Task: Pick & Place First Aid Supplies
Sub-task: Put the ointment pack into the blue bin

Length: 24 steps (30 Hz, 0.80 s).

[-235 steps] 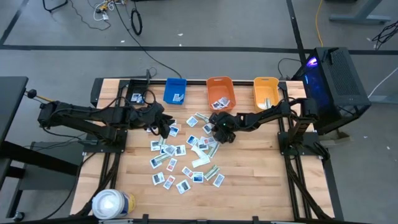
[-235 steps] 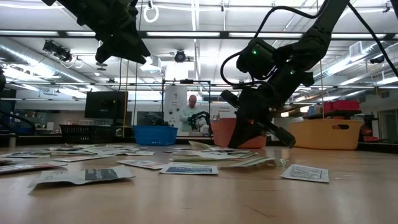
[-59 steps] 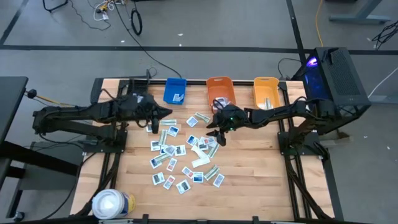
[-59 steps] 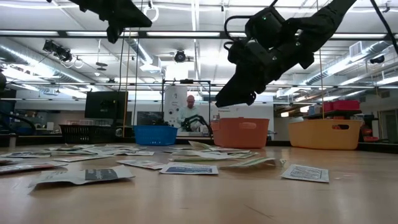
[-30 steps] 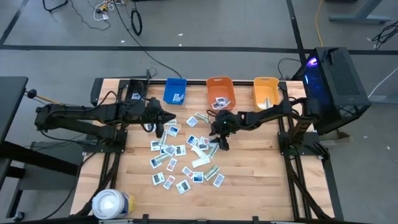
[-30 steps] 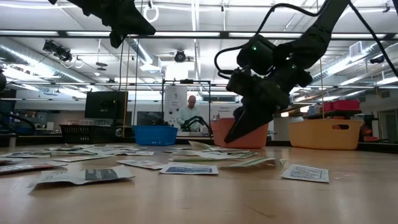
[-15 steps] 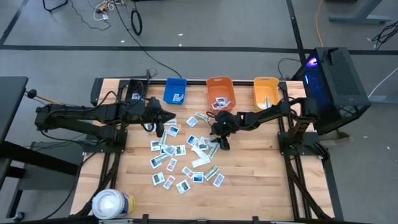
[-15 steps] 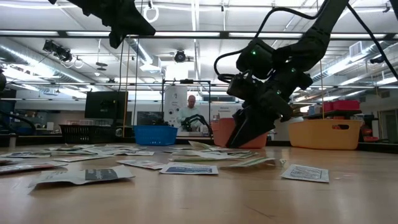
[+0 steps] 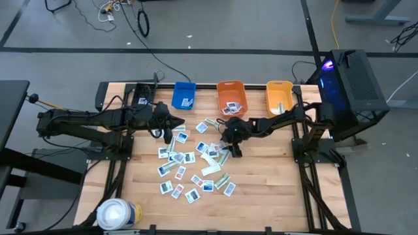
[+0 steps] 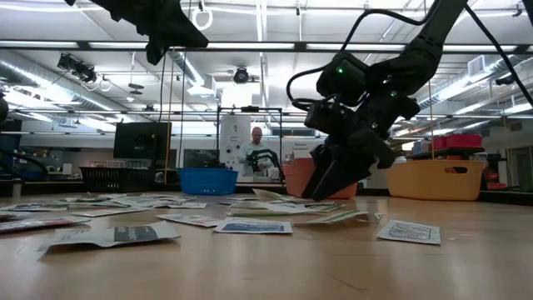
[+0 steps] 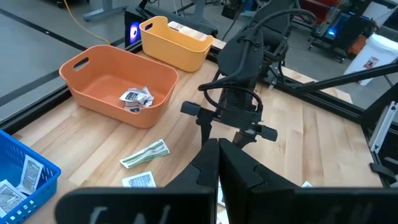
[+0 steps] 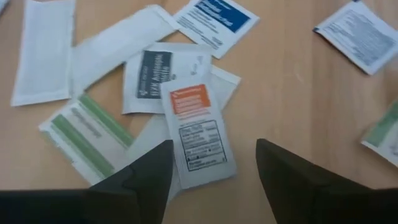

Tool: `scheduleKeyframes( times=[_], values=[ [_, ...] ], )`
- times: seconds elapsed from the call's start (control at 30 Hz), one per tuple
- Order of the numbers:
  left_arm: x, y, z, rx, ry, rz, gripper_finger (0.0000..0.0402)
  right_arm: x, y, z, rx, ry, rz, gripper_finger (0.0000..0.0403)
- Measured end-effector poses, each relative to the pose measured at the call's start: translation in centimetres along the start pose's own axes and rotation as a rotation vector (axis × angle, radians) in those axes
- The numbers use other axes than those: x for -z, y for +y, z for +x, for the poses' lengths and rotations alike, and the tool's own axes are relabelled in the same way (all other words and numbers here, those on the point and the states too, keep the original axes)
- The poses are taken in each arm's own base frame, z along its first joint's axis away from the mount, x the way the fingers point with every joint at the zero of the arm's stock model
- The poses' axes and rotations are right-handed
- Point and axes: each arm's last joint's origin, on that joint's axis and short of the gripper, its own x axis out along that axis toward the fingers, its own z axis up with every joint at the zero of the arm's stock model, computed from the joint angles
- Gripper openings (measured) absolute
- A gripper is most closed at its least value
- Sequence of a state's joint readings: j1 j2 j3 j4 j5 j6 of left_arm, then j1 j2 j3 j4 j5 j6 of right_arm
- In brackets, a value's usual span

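My right end effector (image 12: 211, 163) is lowered over the middle of the pale wooden worktop (image 9: 261, 176), fingers spread, nothing between them. In the right wrist view, one small flat white packet with an orange header band and black print (image 12: 196, 127) lies directly ahead, centred in the gap between my two fingers. Its long axis runs roughly along my line of sight, so its two long edges face the finger pads (image 12: 144, 171), one on each side. The packet rests on top of other flat packets, overlapping a white packet with a dark label (image 12: 154, 78) and lying just beside a pale strip with green bands (image 12: 84, 134). The grasp therefore depends on a straight descent with no rotation; the risk is catching the layer beneath.

The remaining first aid supplies (image 9: 189, 163) are scattered across the worktop between both arms. The orange plastic bin (image 9: 231, 96) stands at the far edge, near my right arm, and already holds a few packets.

My left end effector (image 9: 171, 121) hangs above the left side of the scatter, fingers pressed together; whether it pinches a packet appears doubtful, and I cannot tell. The right arm is clearly nearer the orange-banded packet.
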<state>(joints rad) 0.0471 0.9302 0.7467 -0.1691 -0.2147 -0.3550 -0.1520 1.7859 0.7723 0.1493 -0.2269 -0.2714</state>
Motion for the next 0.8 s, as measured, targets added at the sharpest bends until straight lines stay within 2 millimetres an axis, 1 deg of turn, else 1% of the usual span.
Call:
scheduleKeyframes(
  times=[0.23,0.53,0.7,0.8],
  values=[
    [0.00,0.00,0.00,-0.002,-0.001,0.000,0.0012,0.13,0.25,0.02,-0.045,0.008,-0.004,0.0235],
    [-0.01,0.00,-0.01,-0.001,-0.001,0.000,0.0012,0.30,0.03,-0.02,-0.009,0.028,-0.064,0.0236],
    [-0.01,0.00,-0.01,-0.002,-0.001,0.000,0.0012,0.23,0.07,-0.02,-0.028,0.016,-0.122,0.0236],
    [-0.01,0.00,-0.01,-0.001,-0.001,-0.001,0.0012,0.03,0.12,-0.01,-0.051,-0.011,-0.125,0.0236]
  ],
)
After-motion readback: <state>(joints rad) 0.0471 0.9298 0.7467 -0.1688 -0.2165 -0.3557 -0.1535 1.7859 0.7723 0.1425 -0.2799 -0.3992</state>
